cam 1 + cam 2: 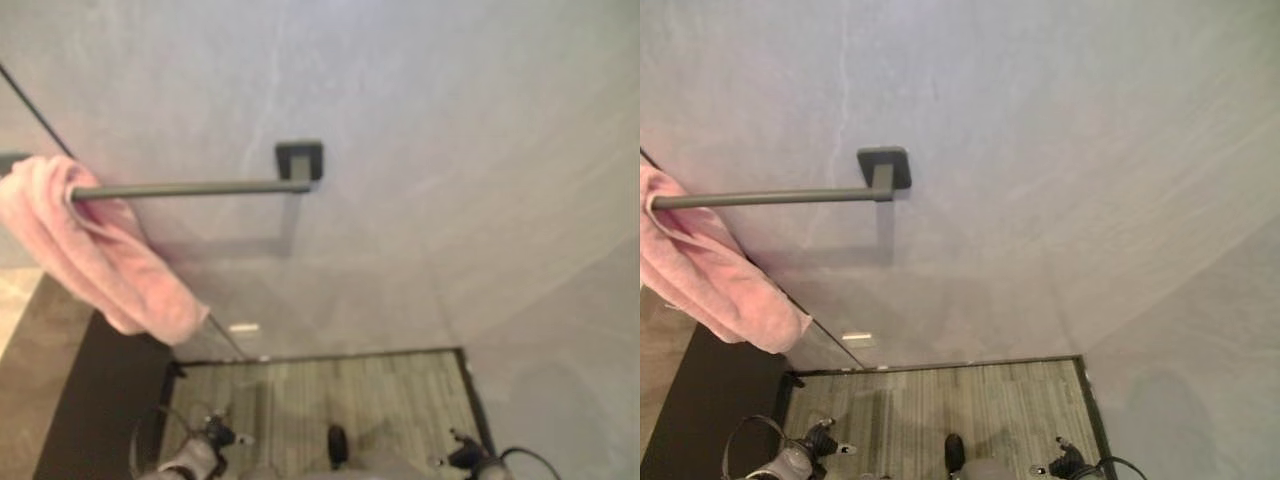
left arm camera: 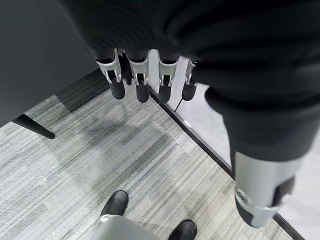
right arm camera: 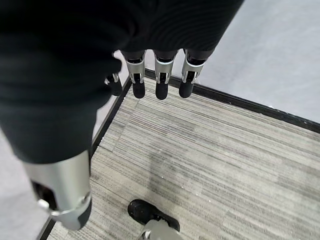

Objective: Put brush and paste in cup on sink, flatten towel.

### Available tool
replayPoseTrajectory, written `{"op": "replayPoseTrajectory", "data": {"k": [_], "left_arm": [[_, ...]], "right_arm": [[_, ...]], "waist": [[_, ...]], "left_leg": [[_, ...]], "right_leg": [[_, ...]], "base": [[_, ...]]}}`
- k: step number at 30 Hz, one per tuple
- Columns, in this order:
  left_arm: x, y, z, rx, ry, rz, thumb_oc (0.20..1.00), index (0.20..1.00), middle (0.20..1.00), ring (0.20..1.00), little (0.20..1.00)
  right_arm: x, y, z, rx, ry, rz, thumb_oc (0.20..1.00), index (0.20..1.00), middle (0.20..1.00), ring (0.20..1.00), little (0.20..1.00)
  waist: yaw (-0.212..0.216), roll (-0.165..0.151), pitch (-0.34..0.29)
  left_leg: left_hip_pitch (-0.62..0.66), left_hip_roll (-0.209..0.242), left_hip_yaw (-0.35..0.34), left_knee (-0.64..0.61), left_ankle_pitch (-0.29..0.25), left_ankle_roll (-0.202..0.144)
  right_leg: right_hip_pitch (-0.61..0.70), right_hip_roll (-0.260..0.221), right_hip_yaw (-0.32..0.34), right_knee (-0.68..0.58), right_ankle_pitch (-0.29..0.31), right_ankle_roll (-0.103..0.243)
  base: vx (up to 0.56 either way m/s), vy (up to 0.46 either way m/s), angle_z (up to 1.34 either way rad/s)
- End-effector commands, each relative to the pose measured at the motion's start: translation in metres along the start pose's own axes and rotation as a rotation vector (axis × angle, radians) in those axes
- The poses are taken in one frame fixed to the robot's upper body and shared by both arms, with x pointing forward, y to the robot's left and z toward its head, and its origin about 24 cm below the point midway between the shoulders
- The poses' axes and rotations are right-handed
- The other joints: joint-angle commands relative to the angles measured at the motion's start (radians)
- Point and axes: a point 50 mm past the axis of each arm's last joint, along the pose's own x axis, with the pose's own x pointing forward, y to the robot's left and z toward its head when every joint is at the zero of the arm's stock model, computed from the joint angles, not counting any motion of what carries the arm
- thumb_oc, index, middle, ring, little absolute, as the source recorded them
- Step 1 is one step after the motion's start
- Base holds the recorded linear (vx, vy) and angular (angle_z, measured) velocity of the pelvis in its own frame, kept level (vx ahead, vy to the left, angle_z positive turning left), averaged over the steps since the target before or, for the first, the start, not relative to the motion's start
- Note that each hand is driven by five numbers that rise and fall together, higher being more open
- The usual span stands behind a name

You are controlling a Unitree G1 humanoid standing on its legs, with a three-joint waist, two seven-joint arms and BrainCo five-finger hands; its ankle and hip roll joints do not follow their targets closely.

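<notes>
Head views: the pink towel [image 1: 95,250] is bunched at the left end of the bar [image 1: 190,188], which runs level across the wall [image 1: 450,120] to its mount. The towel's length droops slanting down to the right. Left wrist view: the left hand [image 2: 150,80] hangs relaxed over grey floor [image 2: 100,165], holding nothing. Right wrist view: the right hand [image 3: 157,77] is loose too, fingers straight.

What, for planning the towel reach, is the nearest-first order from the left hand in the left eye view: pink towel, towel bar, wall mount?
Left hand, low left:
1. Pink towel, hanging lowest, left.
2. Towel bar, above it.
3. Wall mount, bar's right end.
</notes>
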Motion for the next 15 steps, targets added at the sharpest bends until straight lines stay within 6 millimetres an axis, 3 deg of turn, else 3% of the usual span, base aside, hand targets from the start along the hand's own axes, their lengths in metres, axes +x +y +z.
{"op": "replayPoseTrajectory", "data": {"k": [1,2,5,8,11,15], "left_arm": [[0.002,0.017,0.001,0.049,-0.025,0.047,1.000,1.000,1.000,1.000,1.000],[0.001,0.014,-0.003,0.026,-0.014,0.049,1.000,1.000,1.000,1.000,1.000],[0.000,0.009,-0.004,0.021,-0.013,0.038,1.000,1.000,1.000,1.000,1.000],[0.000,0.006,-0.002,0.020,-0.022,0.026,1.000,1.000,1.000,1.000,1.000],[-0.001,0.003,0.000,0.040,-0.038,0.009,1.000,1.000,1.000,1.000,1.000],[0.000,0.006,0.006,0.110,-0.077,0.002,1.000,1.000,1.000,1.000,1.000]], "right_arm": [[0.001,-0.005,-0.004,0.017,0.035,-0.034,1.000,1.000,1.000,1.000,1.000],[0.001,-0.007,-0.003,0.026,0.033,-0.043,1.000,1.000,1.000,1.000,1.000],[0.000,-0.007,-0.008,0.016,0.047,-0.040,1.000,1.000,1.000,1.000,1.000],[0.000,-0.011,-0.011,0.020,0.058,-0.049,1.000,1.000,1.000,1.000,1.000],[-0.001,-0.013,-0.017,0.043,0.083,-0.061,1.000,1.000,1.000,1.000,1.000],[0.000,-0.012,-0.012,0.045,0.072,-0.058,1.000,1.000,1.000,1.000,1.000]], "waist": [[-0.003,-0.064,0.001],[0.003,-0.066,-0.006],[-0.005,-0.059,-0.013],[-0.005,-0.045,-0.013],[-0.015,-0.010,-0.019],[-0.011,0.005,-0.013]], "left_leg": [[-0.021,-0.076,0.026,-0.044,0.011,0.081],[-0.016,-0.074,-0.063,-0.092,0.036,0.083],[0.001,-0.039,-0.075,-0.154,0.088,0.066],[0.015,-0.040,-0.115,-0.180,0.094,0.068],[0.046,-0.051,-0.092,-0.229,0.086,0.070],[0.045,-0.080,-0.084,-0.213,0.053,0.095]], "right_leg": [[0.009,0.011,0.054,0.127,-0.146,0.070],[0.001,0.008,0.064,0.131,-0.146,0.066],[-0.013,-0.004,0.061,0.142,-0.161,0.055],[-0.018,-0.012,0.061,0.153,-0.166,0.059],[-0.022,-0.027,0.058,0.159,-0.165,0.077],[-0.019,-0.055,0.081,0.147,-0.142,0.106]], "base": [[-0.01,-0.040,0.47],[0.00,-0.014,0.10],[0.01,0.059,-0.20],[0.03,0.167,-0.04],[0.05,0.328,0.12],[0.02,0.350,-0.09]]}}
